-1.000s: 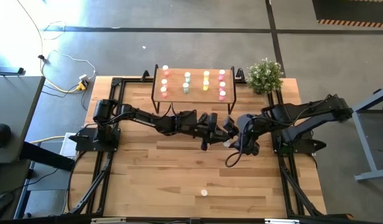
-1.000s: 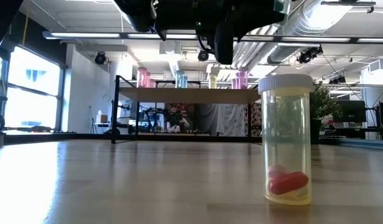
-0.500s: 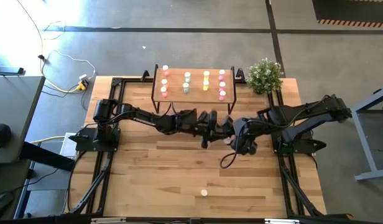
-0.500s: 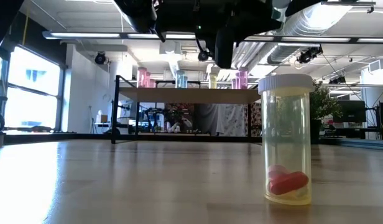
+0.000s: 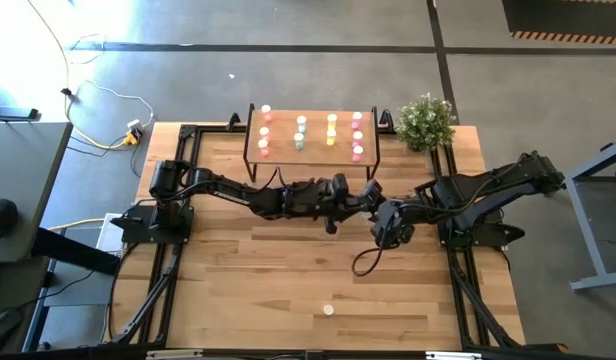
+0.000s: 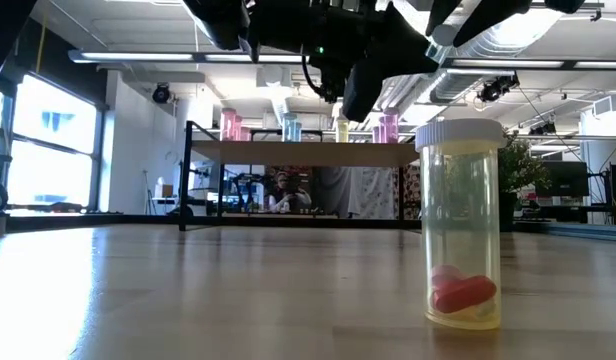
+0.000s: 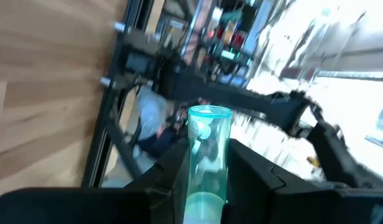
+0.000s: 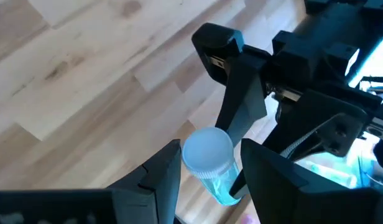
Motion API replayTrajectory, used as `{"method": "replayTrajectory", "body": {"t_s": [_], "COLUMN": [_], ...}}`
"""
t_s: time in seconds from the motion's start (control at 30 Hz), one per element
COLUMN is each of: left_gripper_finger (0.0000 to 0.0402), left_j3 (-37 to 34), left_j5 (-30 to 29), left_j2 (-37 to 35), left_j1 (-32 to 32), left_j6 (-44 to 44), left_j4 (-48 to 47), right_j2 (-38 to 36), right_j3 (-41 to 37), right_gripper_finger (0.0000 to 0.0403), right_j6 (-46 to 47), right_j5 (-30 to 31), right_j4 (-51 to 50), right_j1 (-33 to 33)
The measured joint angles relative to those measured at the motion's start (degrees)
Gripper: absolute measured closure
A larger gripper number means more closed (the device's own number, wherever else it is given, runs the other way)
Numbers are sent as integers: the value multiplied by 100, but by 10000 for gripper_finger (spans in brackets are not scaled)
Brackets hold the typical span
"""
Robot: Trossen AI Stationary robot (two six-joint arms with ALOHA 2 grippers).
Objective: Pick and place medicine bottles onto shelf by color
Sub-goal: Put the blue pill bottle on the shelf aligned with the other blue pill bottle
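Handover pose mid-tabletop, just in front of the shelf (image 5: pixel 283 135).
- left gripper (image 5: pixel 356 196): clamped on a teal-green bottle (image 7: pixel 208 155), held by its body, white cap pointing toward the right gripper. Bottle is in the air above the tabletop (image 5: pixel 238 270), not resting on it.
- right gripper (image 5: pixel 380 210): nose to nose with the left one, set around the cap end of the same bottle. Can't tell whether it actually grips the cap.
- shelf sits at the far edge, centre. Bottles on shelf (image 5: pixel 331 130) stand in four columns: reddish, green, yellow, pink. The grippers are near its front edge but apart from it.
- plant (image 5: pixel 425 120) at the far right corner, beside the shelf's right end.
- lone yellow bottle (image 6: pixel 460 225) upright near the near edge, centre, red pills inside, well apart from both arms.
- Room: open wood between the grippers and the near edge, only the lone bottle there. Left and right edges carry the black frame rails and arm bases.
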Motion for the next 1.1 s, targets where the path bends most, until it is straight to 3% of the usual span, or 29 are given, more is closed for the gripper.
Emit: {"method": "replayTrajectory", "body": {"t_s": [0.27,0.67,1.1], "left_gripper_finger": [314,314,314], "left_j3": [0,1,1], "left_j5": [-313,78,122], "left_j2": [0,0,0], "left_j1": [-26,-65,-74], "left_j6": [-105,-521,-509], "left_j4": [96,371,352], "right_j2": [0,1,-7], "right_j3": [0,-1,-1], "right_gripper_finger": [245,247,312], "right_j6": [-166,-675,-606], "right_j5": [296,713,799], "right_j4": [0,-4,-4], "right_j1": [22,175,260]}}
